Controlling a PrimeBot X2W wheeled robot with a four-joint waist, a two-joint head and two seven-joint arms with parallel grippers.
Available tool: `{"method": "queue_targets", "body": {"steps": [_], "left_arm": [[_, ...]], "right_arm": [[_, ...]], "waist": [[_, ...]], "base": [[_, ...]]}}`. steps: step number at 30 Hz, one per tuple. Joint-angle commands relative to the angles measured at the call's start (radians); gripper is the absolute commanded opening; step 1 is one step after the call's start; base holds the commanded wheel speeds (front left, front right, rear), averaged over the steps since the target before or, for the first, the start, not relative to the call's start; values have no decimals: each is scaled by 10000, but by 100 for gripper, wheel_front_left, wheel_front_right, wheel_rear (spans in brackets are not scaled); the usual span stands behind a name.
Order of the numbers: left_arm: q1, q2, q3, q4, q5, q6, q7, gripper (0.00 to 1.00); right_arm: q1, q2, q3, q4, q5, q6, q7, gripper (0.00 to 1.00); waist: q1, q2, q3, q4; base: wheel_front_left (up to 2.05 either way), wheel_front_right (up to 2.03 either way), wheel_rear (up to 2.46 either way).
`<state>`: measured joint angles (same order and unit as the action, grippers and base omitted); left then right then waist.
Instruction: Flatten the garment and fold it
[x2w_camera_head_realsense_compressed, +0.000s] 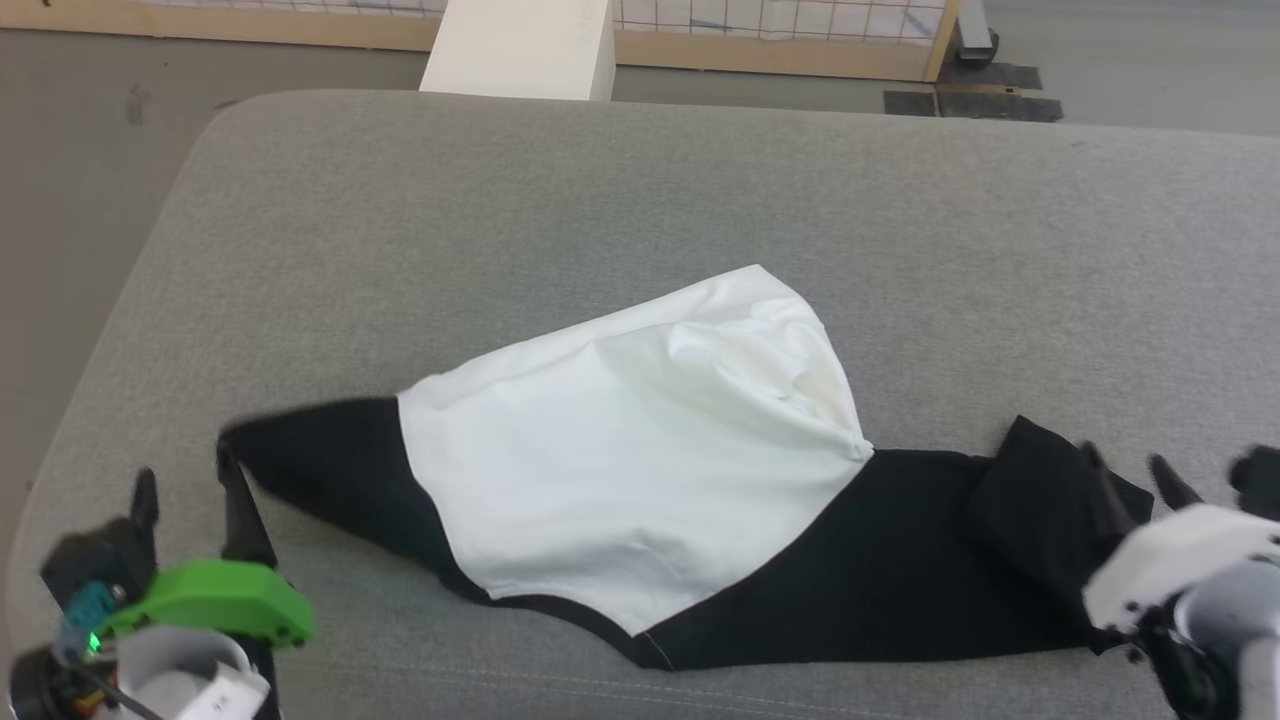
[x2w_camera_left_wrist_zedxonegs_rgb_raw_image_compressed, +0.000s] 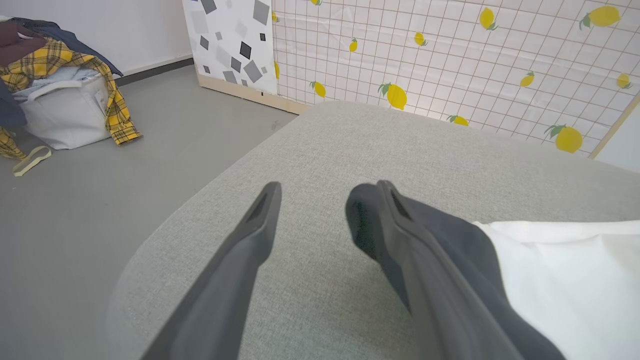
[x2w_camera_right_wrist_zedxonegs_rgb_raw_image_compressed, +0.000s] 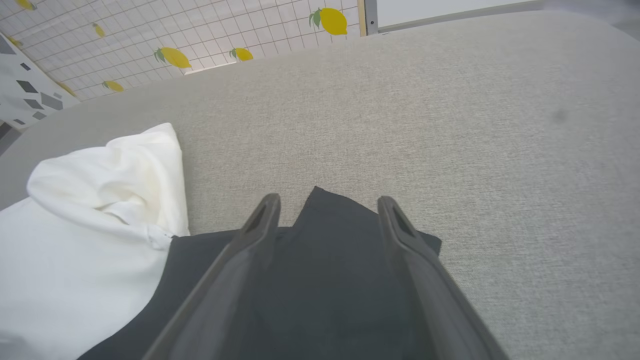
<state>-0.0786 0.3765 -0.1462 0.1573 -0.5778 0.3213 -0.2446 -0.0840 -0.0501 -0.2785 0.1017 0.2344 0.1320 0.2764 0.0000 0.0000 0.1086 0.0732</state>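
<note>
Lying on the grey fabric-covered tabletop (x2w_camera_head_realsense_compressed: 640, 170): the garment (x2w_camera_head_realsense_compressed: 620, 470), one item, a white body with black sleeves.

- Position: along the near edge, running from close to the near-left corner toward the right side.
- Condition: not flat. The white body is wrinkled and bunches to a peak pointing at the far edge. One black sleeve tapers out toward the near-left corner. The other black sleeve lies along the near edge, its end doubled back on itself.

Left gripper (x2w_camera_head_realsense_compressed: 190, 500): near-left corner, fingers spread apart, grasping nothing. In the left wrist view the tapered sleeve tip sits against one finger (x2w_camera_left_wrist_zedxonegs_rgb_raw_image_compressed: 400, 220), while bare tabletop shows between the two fingers.

Right gripper (x2w_camera_right_wrist_zedxonegs_rgb_raw_image_compressed: 327, 210): released, jaws wide, poised over the doubled sleeve end, with black cloth lying flat between and beneath the fingers. It is blurred in the head view.

Surroundings:
- a white block (x2w_camera_head_realsense_compressed: 520, 45) beyond the far edge;
- a lemon-print grid panel (x2w_camera_left_wrist_zedxonegs_rgb_raw_image_compressed: 450, 60) behind the tabletop;
- a white bag (x2w_camera_left_wrist_zedxonegs_rgb_raw_image_compressed: 65, 115) on the floor, draped with yellow plaid cloth.
</note>
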Motion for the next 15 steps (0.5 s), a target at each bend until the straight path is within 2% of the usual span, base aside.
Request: {"method": "queue_targets", "body": {"steps": [1, 4, 8, 15], "left_arm": [[301, -158, 35, -22, 157, 127, -94, 100], [646, -368, -43, 386, 43, 150, 17, 100], [461, -278, -88, 559, 38, 67, 152, 100], [-113, -352, -300, 47, 651, -99, -94, 100]], "right_arm": [[-282, -1, 279, -107, -126, -13, 128, 100], [-916, -1, 1218, -193, -299, -13, 531, 100], [-2048, -1, 2417, 79, -475, -13, 1290, 100], [-3861, -93, 3442, 1984, -1554, -13, 3471, 100]], "waist": [[0, 0, 27, 84], [0, 0, 119, 199], [0, 0, 305, 462], [0, 0, 688, 1107]], "base": [[0, 0, 0], [0, 0, 0], [0, 0, 0], [0, 0, 0]]}}
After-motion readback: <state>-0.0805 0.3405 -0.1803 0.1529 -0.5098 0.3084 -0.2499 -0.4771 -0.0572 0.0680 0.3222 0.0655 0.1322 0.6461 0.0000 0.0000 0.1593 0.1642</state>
